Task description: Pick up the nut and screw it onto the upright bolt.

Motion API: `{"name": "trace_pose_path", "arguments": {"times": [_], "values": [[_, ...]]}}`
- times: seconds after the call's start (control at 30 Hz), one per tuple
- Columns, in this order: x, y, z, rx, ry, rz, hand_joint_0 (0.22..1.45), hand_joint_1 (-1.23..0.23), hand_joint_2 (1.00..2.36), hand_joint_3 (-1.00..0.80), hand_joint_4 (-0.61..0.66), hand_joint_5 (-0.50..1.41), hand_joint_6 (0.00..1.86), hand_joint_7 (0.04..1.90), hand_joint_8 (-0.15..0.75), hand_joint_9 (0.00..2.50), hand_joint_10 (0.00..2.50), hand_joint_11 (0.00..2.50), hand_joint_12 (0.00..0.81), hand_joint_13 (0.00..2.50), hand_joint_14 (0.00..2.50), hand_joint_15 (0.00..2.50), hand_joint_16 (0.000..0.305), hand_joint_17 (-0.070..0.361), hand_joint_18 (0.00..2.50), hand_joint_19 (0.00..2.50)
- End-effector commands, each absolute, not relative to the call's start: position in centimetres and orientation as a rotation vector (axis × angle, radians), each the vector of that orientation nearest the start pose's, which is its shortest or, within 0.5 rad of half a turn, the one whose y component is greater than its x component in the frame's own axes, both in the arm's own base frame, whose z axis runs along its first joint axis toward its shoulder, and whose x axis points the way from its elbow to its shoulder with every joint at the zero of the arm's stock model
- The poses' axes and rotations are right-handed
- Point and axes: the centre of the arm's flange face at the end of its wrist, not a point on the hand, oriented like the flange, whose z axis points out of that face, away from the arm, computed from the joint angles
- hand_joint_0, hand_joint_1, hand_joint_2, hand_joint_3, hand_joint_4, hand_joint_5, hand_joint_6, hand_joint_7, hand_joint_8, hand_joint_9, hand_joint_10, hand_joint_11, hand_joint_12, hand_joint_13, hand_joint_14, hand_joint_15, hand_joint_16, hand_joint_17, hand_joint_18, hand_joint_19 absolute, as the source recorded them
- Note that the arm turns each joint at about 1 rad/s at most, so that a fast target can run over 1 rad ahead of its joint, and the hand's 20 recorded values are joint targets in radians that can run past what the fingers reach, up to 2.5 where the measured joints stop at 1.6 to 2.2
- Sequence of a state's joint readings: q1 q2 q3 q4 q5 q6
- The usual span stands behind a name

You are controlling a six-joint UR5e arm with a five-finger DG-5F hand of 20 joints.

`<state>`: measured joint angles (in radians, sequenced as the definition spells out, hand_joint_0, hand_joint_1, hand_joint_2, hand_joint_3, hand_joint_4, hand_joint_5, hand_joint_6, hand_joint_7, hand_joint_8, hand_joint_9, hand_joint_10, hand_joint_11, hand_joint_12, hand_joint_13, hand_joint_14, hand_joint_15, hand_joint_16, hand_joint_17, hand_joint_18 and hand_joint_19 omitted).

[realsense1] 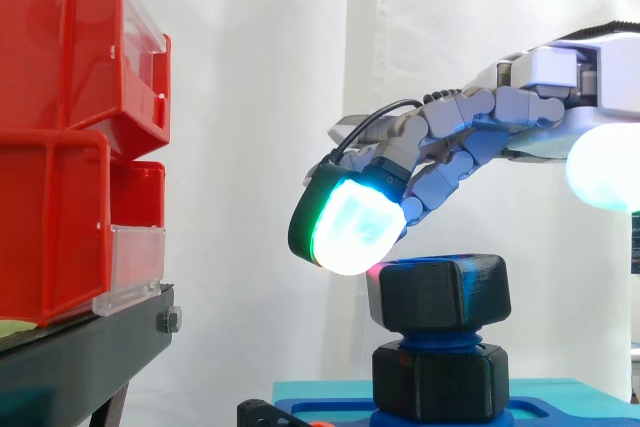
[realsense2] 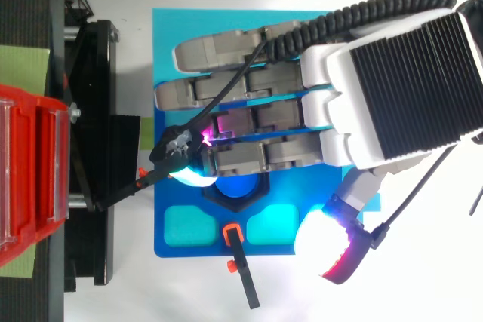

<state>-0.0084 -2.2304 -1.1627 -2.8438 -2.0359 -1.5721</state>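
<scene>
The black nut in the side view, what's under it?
A sliver of blue bolt, then a black hex block on the blue base. Its shaft inside the nut is hidden.

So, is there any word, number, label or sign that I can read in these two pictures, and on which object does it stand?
None: no readable text shows in either view.
The red plastic bins have clear plastic front strips, but these look blank.
The black hexagonal nut, the blue base plate and the robot hand show no print.
</scene>
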Motion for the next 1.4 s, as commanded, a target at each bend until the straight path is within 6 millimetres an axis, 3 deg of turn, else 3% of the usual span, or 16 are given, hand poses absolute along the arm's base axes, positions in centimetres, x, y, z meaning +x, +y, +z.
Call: {"name": "trace_pose_path", "arguments": {"times": [0.0, 0.57, 1.0, 1.2, 1.3, 1.37], "values": [[73.2, -9.9, 30.5, -0.364, 1.498, 0.347, 0.47, -0.18, 1.0, -0.5, 0.2, -0.11, 0.5, 0.75, 0.238, 0.57, 0.0, 0.0, 0.297, 0.22, 0.0, 0.0, 0.037, 0.083, 0.0, 0.0], [72.6, -12.5, 30.6, -0.371, 1.495, 0.339, 0.49, -0.2, 1.0, -0.5, 0.25, -0.06, 0.5, 0.87, 0.247, 0.71, 0.0, 0.0, 0.274, 0.3, 0.0, 0.0, 0.032, 0.072, 0.0, 0.0], [72.0, -14.1, 30.7, -0.38, 1.506, 0.343, 0.51, -0.25, 1.0, -0.5, 0.08, 0.04, 0.5, 1.1, 0.206, 0.97, 0.0, 0.0, 0.236, 0.45, 0.0, 0.0, 0.025, 0.056, 0.12, 0.0], [71.9, -14.5, 30.7, -0.375, 1.507, 0.338, 0.48, -0.15, 1.0, -0.5, 0.03, 0.07, 0.5, 1.15, 0.147, 1.05, 0.0, 0.0, 0.222, 0.47, 0.0, 0.0, 0.025, 0.057, 0.15, 0.0], [71.9, -14.6, 30.8, -0.375, 1.506, 0.338, 0.47, -0.14, 1.0, -0.5, 0.05, 0.07, 0.5, 1.16, 0.139, 1.06, 0.0, 0.0, 0.219, 0.48, 0.0, 0.0, 0.025, 0.056, 0.16, 0.0], [72.1, -14.7, 31.5, -0.379, 1.498, 0.338, 0.47, -0.13, 1.0, -0.5, 0.12, 0.04, 0.5, 1.06, 0.169, 1.02, 0.0, 0.0, 0.231, 0.46, 0.0, 0.0, 0.026, 0.059, 0.14, 0.0]]}}
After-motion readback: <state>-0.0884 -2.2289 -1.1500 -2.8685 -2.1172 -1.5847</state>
